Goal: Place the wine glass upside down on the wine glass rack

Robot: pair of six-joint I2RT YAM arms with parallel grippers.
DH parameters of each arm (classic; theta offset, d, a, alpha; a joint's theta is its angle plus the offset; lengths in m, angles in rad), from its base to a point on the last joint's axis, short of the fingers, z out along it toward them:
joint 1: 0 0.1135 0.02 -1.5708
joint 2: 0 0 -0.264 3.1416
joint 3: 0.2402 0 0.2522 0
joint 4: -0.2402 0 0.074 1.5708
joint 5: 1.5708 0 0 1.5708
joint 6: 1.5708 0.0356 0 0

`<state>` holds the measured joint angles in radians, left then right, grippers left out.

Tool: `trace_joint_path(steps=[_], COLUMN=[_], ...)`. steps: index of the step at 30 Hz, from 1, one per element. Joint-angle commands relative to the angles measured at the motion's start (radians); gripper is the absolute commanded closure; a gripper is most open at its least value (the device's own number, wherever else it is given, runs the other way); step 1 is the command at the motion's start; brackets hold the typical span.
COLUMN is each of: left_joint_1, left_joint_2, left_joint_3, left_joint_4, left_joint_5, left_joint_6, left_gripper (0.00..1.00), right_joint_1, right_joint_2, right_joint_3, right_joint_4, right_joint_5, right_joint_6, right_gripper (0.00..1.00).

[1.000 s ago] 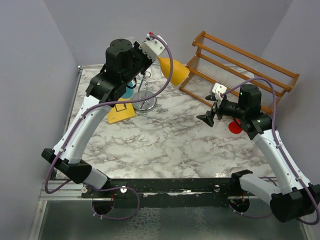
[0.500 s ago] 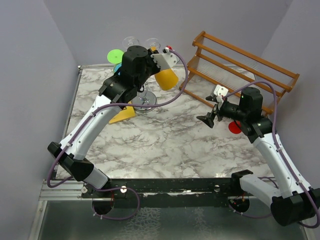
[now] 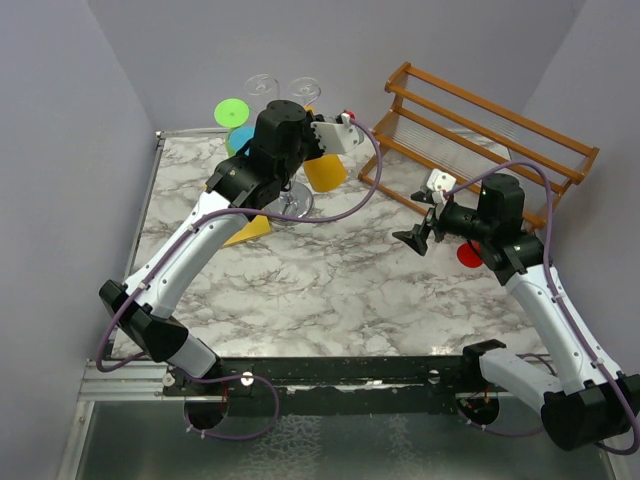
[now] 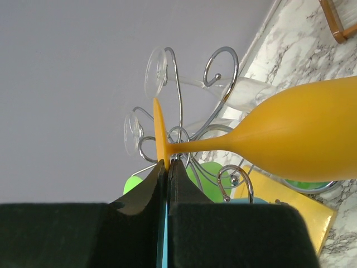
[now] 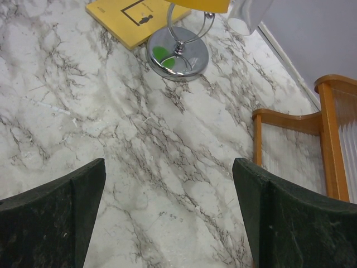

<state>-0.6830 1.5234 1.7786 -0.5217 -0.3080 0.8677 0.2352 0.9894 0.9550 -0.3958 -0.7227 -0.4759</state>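
Observation:
My left gripper (image 4: 167,163) is shut on the thin foot disc of an orange wine glass (image 4: 301,131), which it holds upside down with the bowl (image 3: 326,171) hanging beside the chrome wine glass rack (image 4: 187,120). The rack's round base (image 3: 288,202) stands at the back left of the table; it also shows in the right wrist view (image 5: 177,53). Clear glasses (image 3: 262,86) and green and blue glasses (image 3: 231,108) hang on its scroll arms. My right gripper (image 3: 417,236) is open and empty over the table at the right.
A brown wooden slatted rack (image 3: 480,130) stands at the back right. A yellow card (image 3: 248,229) lies by the chrome base. A red disc (image 3: 468,254) lies under the right arm. The table's walls are close at left and back.
My left arm has swung the orange glass from pointing outward to hanging bowl-down, and carried it closer to the rack's right side. The right arm has barely moved.

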Motion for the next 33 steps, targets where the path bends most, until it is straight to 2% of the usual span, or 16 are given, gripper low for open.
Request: trace_joint_path(steps=[1,33], left_joint_1=[-0.007,-0.007], left_joint_2=[0.006,-0.031], left_joint_3=[-0.007,-0.076], left_joint_4=[-0.001,-0.050], left_joint_5=[-0.045,-0.143], left_joint_6=[0.025,0.084], left_gripper=[1.00,1.00], right_joint_1=[-0.004,-0.004], right_joint_2=[0.007,0.014], right_joint_3=[-0.009,-0.008], right_joint_4=[0.026,0.020], right_joint_5=[-0.027,-0.012], right_joint_6=[0.006,0.004], right_gripper=[0.05,0.05])
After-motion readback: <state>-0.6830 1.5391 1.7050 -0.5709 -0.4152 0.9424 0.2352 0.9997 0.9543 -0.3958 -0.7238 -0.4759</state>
